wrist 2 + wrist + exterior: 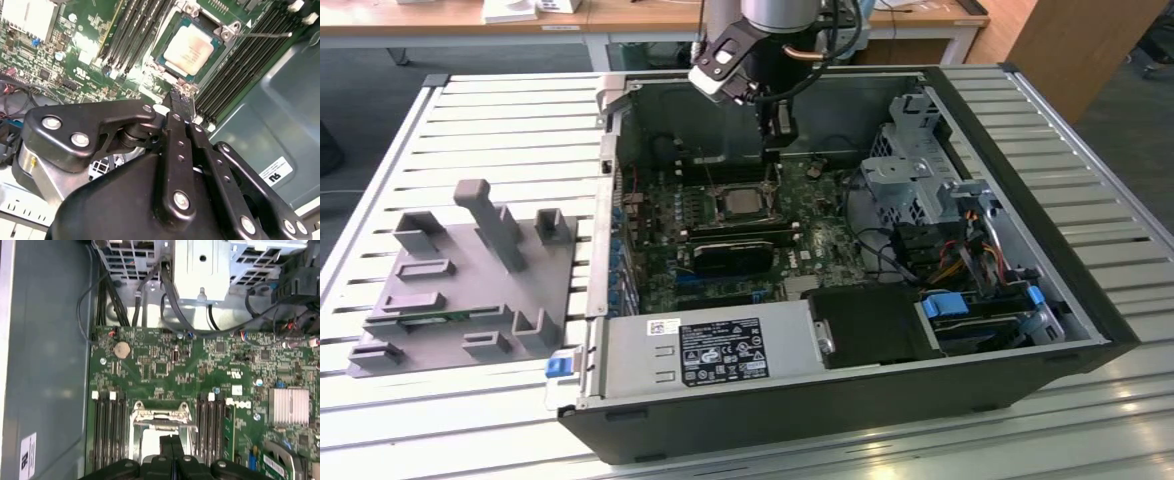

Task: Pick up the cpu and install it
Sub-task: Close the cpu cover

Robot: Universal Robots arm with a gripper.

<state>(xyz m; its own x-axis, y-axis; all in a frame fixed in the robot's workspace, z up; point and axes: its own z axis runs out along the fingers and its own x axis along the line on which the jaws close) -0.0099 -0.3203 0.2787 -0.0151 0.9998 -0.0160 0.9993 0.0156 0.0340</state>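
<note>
In the exterior view, we saw the black gripper (775, 148), pressed together, at one o'clock of the silver-grey square cpu (744, 203).

Slatted metal table (494, 110), wooden desks (654, 15) behind, dark floor (374, 90), wooden panel (1074, 45)

Place: robotics lab or workshop
Bench: slatted metal table (1121, 230)
On it: opened desktop computer case (854, 425), grey fixture blocks (467, 290)
Above: robot arm (781, 15)
Behind: wooden desks (640, 18)
</note>
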